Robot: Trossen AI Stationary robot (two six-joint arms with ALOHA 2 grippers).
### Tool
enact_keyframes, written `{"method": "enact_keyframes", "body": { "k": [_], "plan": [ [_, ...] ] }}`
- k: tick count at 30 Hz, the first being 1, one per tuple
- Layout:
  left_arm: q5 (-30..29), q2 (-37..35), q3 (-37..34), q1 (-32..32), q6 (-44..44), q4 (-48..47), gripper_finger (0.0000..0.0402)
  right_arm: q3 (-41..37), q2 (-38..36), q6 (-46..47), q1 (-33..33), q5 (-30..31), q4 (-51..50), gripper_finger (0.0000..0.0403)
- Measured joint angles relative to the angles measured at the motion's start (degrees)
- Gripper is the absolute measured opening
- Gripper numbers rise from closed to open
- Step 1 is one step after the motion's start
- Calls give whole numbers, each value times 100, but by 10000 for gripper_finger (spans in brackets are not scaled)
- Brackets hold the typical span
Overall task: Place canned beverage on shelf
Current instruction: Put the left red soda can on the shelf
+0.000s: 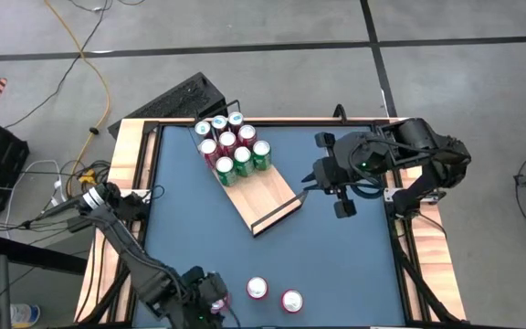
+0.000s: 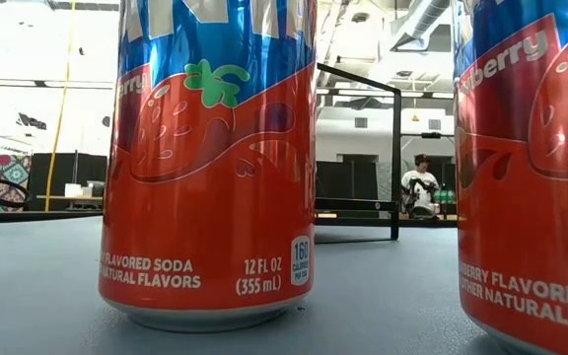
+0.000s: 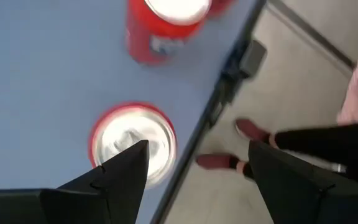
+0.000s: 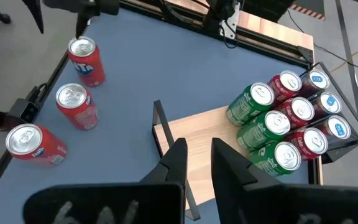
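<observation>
My left claw (image 3: 197, 165) hangs spread over a red can (image 3: 133, 142) nr bench (image 1: 354, 265) edge; right claw (image 4: 197, 158) nearly pinched, empty, above shelf (image 4: 194, 130).

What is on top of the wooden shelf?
Red, green and dark maroon cans crowd one end of the shelf; the rest is bare board. What lies under the cans is hidden.
</observation>
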Motion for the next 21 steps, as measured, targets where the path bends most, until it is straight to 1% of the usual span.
{"method": "enact_keyframes", "body": {
  "k": [2,4,9,11,14,21],
  "plan": [
    [-147,-7,0,77,-139,-67,261,0,-2,-48,0,2,-8,59],
    [-97,-20,0,133,-220,-204,261,-2,0,-101,0,0,-44,59],
    [499,-39,0,241,-225,-468,261,-2,0,-94,0,0,-257,59],
    [539,-39,0,300,-245,-569,261,-2,0,-94,0,0,-372,59],
    [524,-40,0,422,-531,-778,261,-2,0,-92,0,-8,-490,59],
    [1113,-9,0,672,-790,-855,261,-2,2,-116,0,-30,-496,59]
  ]
}}
